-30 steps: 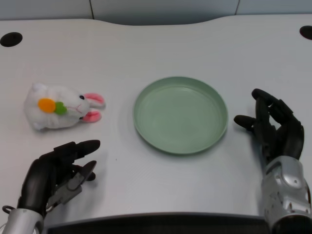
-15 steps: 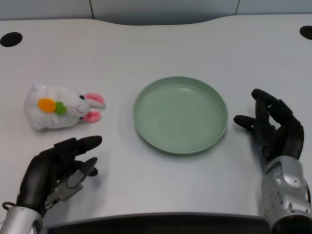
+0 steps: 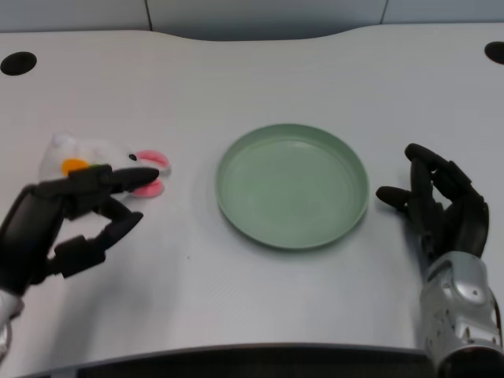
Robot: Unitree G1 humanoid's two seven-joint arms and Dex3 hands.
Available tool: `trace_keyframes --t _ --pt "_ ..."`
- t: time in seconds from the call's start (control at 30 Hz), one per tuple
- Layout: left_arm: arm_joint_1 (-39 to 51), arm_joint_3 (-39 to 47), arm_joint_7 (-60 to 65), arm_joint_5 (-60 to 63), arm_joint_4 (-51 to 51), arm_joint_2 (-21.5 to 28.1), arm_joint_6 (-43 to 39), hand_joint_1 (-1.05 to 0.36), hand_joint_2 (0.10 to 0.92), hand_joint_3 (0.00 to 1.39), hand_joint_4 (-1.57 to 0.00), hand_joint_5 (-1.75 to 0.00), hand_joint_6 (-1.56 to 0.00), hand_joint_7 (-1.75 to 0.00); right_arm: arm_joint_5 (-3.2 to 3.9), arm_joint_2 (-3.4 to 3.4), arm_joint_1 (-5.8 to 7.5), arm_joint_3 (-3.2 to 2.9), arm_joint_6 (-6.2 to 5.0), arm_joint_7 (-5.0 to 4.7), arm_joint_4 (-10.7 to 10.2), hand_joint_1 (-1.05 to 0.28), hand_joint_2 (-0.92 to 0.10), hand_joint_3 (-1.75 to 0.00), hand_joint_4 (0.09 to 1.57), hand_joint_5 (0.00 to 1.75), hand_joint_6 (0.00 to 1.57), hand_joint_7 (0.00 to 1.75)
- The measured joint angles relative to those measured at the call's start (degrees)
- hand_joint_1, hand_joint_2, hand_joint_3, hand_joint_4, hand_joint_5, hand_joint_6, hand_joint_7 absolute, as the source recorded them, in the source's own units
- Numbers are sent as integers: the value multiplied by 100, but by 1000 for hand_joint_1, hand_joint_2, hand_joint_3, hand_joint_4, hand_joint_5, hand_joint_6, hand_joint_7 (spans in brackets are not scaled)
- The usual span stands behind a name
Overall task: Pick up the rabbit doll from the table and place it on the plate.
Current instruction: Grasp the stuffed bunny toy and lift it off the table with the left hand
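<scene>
Fingers spread and holding nothing, the robot's left hand (image 3: 67, 224) hovered over the near side of the rabbit doll (image 3: 94, 165), which lay lengthwise, ears toward the empty green plate (image 3: 292, 186), on the worktop (image 3: 260, 71).

Left hand (image 3: 59, 224), fingers apart, over rabbit doll (image 3: 87, 161); plate (image 3: 292, 186) alongside.

one rabbit doll (image 3: 87, 161), one green plate (image 3: 292, 186), one white table (image 3: 252, 71), two black cable holes
</scene>
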Motion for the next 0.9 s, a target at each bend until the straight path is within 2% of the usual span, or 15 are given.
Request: trace_keyframes --t 0.07,0.1,0.13,0.17,0.33,0.4,0.5,0.63,0.9 --pt "-204 -11 1 368 48 263 -85 -504 921 161 -419 -1065 -684 -14 12 4 -2 -7 9 16 -1 -306 -921 -262 683 1007 679 516" --pt "-315 -26 -1 574 83 425 -159 -590 921 120 -358 -947 -621 -5 12 4 -4 -8 28 15 -1 -305 -921 -261 692 1010 680 518" --pt "-431 -65 -24 826 111 634 -203 -630 921 104 -330 -893 -590 -3 10 7 -7 -6 37 13 -1 -304 -921 -263 694 1011 678 519" --pt "-542 -110 -66 1069 139 842 -222 -661 921 72 -312 -762 -556 -2 7 9 -8 -3 39 12 -1 -304 -921 -263 695 1012 675 519" --pt "-960 -383 -204 1963 252 1454 -217 -765 921 33 -305 -345 -434 -1 6 14 -9 -1 38 13 -1 -308 -921 -252 710 1025 664 522" --pt "-1132 -559 -256 2410 281 1627 -161 -795 921 37 -273 -246 -371 0 11 36 -11 -5 41 12 -3 -310 -921 -243 714 1026 665 524" --pt "-1429 -723 -267 2849 448 1816 -120 -833 921 51 -204 -184 -299 0 5 71 -13 -1 48 -19 -16 -313 -921 -247 702 1014 661 522" --pt "-1763 -902 -257 3299 638 1934 -95 -857 921 69 -111 -132 -221 0 -25 82 -15 11 55 -109 -17 -315 -921 -251 710 1010 663 522" --pt "-2433 -1179 -381 3759 938 2037 179 -892 921 89 -18 -82 -171 0 -2 115 -33 1 91 -110 -29 -309 -921 -245 723 1014 658 524"
